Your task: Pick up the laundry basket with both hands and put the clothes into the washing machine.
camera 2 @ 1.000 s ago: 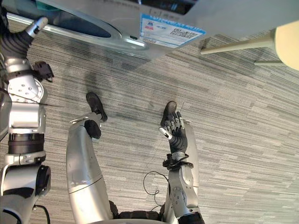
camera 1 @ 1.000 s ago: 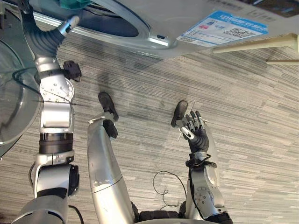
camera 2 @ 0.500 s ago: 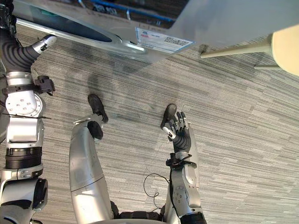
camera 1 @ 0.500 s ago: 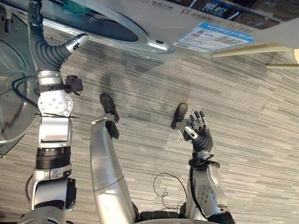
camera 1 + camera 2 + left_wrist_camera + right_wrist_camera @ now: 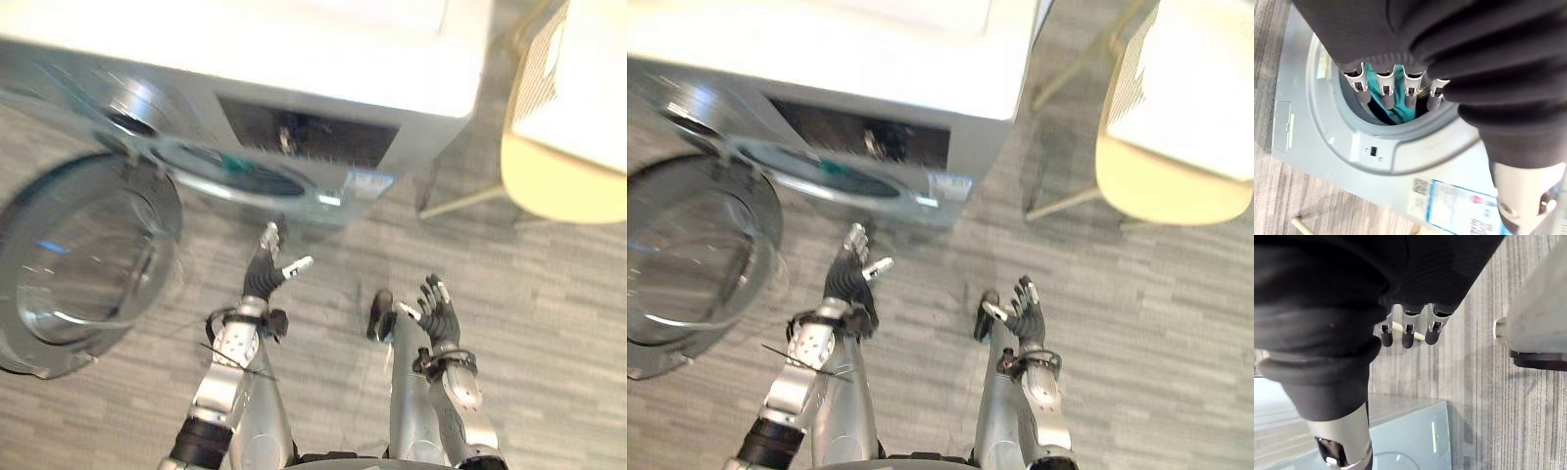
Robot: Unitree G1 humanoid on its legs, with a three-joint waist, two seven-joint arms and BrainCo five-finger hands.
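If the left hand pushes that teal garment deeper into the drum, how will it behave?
Probably floppy: the teal garment shows soft folds in the washing machine opening, so it should bunch, not slide whole. Likely light for the left hand.

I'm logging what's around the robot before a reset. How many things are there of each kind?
Washing machine, door open: 1
Teal garment in its drum: 1
Chair: 1
White mesh-sided basket on the chair: 1
Total: 4
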